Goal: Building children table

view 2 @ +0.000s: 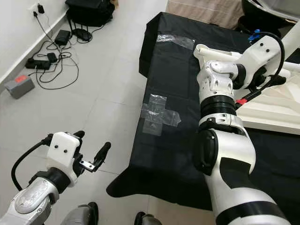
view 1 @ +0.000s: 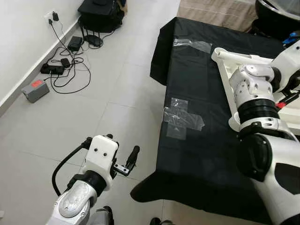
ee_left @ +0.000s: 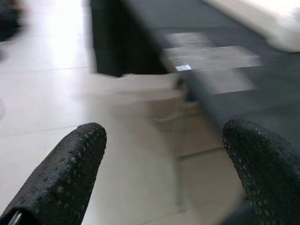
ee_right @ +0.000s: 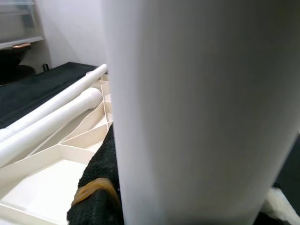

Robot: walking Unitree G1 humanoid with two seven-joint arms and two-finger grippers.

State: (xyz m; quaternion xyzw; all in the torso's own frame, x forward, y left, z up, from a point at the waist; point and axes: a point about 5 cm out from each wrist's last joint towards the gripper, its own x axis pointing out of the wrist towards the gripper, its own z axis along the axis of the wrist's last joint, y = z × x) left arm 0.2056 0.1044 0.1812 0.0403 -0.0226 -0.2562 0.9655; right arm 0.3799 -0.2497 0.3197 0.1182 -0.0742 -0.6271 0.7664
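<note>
The white table leg, a stiff, light, smooth plastic tube above the upturned table top on the black cloth, sits clamped mid-shaft in the right gripper, while the left gripper hangs open above the floor.

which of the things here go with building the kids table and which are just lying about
For the job:
- white tabletop, lying underside up on the black cloth
- white table leg, gripped in the right claw
- two more legs resting on the tabletop

Just lying about:
- chargers and cables by the wall
- grey box
- black bag
- clear tape patches
</note>
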